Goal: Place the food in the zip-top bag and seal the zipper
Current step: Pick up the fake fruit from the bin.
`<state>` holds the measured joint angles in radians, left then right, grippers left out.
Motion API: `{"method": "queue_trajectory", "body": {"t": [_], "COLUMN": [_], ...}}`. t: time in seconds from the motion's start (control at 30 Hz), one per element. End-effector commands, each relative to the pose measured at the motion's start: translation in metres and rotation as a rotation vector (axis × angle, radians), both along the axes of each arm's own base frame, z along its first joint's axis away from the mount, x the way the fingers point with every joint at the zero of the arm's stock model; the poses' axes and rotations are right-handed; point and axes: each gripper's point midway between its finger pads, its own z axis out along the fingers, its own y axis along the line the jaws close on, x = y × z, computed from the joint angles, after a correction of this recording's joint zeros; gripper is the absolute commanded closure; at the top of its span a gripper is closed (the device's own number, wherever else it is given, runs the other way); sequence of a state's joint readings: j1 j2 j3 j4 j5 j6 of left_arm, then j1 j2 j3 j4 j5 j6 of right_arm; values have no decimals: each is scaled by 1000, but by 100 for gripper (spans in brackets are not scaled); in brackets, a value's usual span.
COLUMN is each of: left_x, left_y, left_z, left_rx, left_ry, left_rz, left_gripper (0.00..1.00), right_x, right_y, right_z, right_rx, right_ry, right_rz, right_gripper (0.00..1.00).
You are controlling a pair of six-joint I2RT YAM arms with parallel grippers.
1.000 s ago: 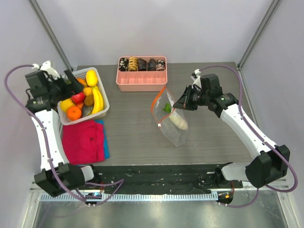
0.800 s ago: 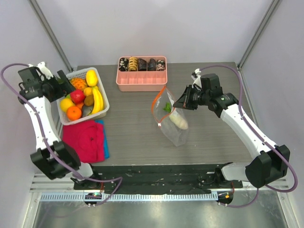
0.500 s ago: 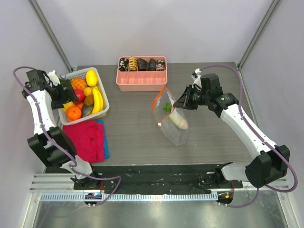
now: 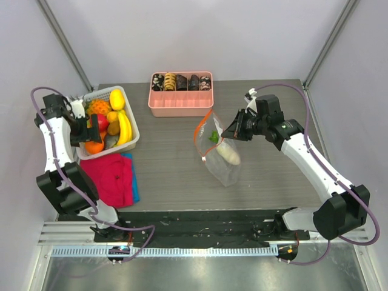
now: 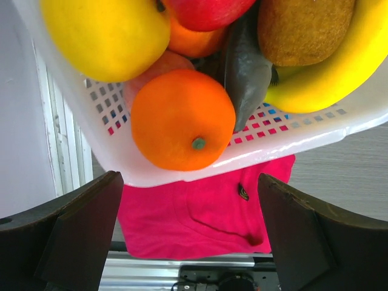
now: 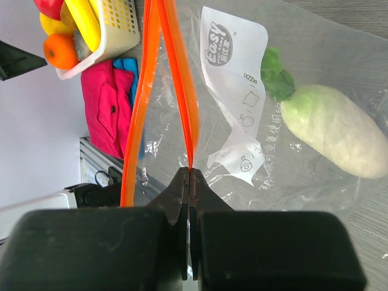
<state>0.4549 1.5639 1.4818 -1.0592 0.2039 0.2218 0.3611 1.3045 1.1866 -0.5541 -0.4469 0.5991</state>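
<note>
The clear zip-top bag lies mid-table, and its orange-red zipper gapes open. A white radish with green leaves is inside it and also shows in the right wrist view. My right gripper is shut on one zipper strip and holds that edge up. My left gripper is open over the near left corner of the white basket. Below it sits the orange ball. The pineapple and red fruit lie in the basket.
The basket also holds a banana, a yellow fruit and a brown kiwi. A pink cloth lies in front of the basket. A pink divided tray with dark pieces stands at the back.
My left arm has swung its gripper from the basket's back left corner toward its near left corner, above the orange ball. The right gripper and bag have not moved.
</note>
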Motion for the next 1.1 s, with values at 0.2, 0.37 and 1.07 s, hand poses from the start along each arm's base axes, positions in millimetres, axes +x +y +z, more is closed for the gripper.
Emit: {"method": "queue_trajectory", "body": {"t": [0.2,0.37,1.07], "left_x": [28,29,27], "left_y": [6,10,-12], "left_z": [-29,-38,37], "left_rx": [114,128,110], "left_ry": [10,40,-105], "left_rz": [-50,-43,-44], "left_gripper": [5,11,58], "right_x": [1,2,4], "right_y": [0,0,-2], "right_z": [8,7,8], "right_rx": [0,-2,-13], "right_ry": [-47,-42,-54], "right_rz": [-4,-4,-6], "right_gripper": [99,99,99]}}
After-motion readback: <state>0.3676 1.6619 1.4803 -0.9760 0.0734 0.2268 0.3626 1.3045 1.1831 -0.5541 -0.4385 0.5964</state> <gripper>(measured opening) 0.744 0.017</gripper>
